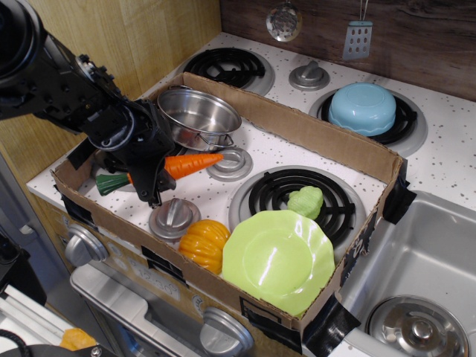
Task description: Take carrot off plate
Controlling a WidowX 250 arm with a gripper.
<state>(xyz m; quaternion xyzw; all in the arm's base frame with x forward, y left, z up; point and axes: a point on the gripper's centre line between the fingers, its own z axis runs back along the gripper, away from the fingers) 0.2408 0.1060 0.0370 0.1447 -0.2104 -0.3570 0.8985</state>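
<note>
The carrot [190,163] is glossy orange with a dark green stub [110,183]. It lies level in my gripper [151,177], which is shut on its thick end, just above the left front burner. Its tip points right toward a knob. The lime-green scalloped plate [279,260] sits empty at the front right of the cardboard box, well apart from the carrot.
A cardboard box [320,137] walls in the stove top. A steel pot [199,117] stands just behind my gripper. An orange pumpkin [202,244] and a knob [172,217] sit in front. A small green vegetable [306,201] lies on the right burner. A blue bowl [363,108] is at the back, a sink [424,275] at right.
</note>
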